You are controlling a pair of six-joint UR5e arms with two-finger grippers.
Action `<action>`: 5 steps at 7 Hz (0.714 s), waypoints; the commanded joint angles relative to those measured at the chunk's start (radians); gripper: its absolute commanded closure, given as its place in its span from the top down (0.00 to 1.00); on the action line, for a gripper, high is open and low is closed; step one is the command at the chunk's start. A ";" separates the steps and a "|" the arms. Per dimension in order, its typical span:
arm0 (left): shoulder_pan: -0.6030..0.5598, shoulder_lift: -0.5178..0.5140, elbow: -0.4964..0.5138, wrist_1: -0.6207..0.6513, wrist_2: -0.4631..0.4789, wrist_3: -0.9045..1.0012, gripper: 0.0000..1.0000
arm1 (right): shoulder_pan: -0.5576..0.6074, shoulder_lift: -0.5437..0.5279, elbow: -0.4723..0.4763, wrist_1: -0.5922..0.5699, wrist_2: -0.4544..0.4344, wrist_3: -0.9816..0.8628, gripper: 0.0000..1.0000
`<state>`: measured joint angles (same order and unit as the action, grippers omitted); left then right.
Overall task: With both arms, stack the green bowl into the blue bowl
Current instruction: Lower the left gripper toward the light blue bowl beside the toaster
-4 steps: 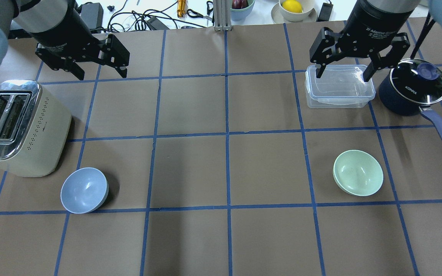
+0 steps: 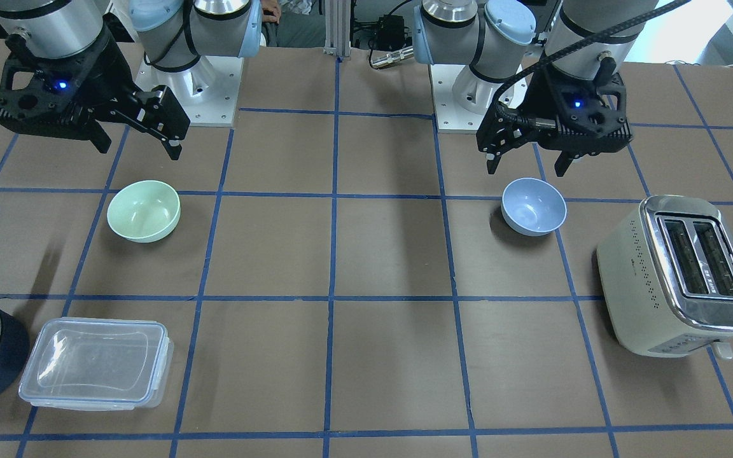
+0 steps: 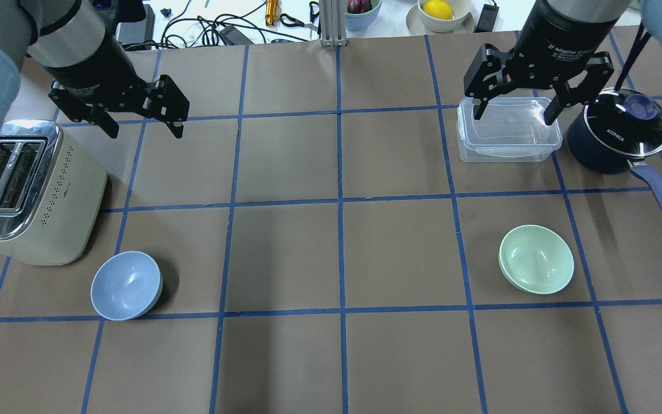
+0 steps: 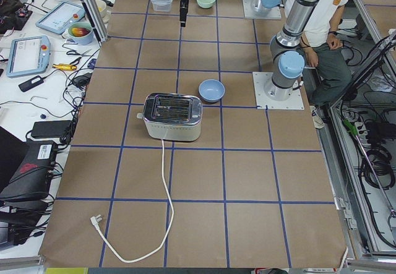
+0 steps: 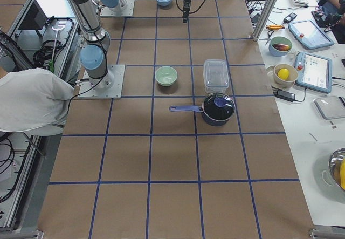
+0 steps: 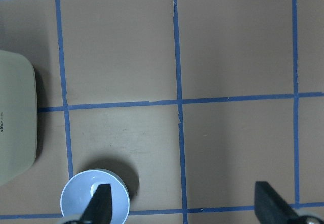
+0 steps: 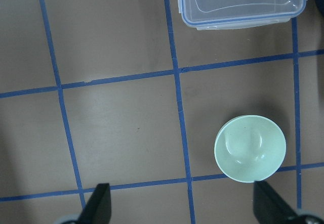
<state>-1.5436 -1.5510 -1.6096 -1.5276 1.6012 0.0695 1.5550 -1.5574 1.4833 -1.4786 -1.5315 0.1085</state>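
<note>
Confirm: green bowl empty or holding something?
Empty, upright: green bowl shows a bare glossy inside in overhead and right wrist views.

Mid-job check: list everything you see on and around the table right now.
table: one, brown, blue tape grid.
green bowl: one, mint green, right half, upright, empty.
blue bowl: one, pale blue, left half, near the toaster but apart from it.
toaster: one, cream and chrome, left edge.
plastic container: one, clear with blue rim, far right.
saucepan: one, dark blue, glass lid, beside the container.
lemon: one, yellow, beyond the table.
left gripper: one, black, open, raised over the left half.
right gripper: one, black, open, raised over the right half.
</note>
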 commanded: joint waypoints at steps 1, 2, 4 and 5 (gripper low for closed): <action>0.104 0.026 -0.221 -0.005 0.032 0.039 1.00 | -0.003 0.003 0.000 0.001 -0.001 -0.001 1.00; 0.132 0.037 -0.284 0.018 0.032 0.039 1.00 | -0.004 0.002 0.000 0.001 -0.001 -0.001 1.00; 0.199 0.017 -0.462 0.176 0.036 0.035 1.00 | -0.004 0.003 0.000 0.004 -0.001 0.000 1.00; 0.245 0.012 -0.595 0.337 0.034 0.041 1.00 | -0.003 0.002 0.000 0.003 0.001 0.000 1.00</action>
<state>-1.3530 -1.5298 -2.0584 -1.3566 1.6355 0.1063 1.5511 -1.5548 1.4833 -1.4756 -1.5322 0.1084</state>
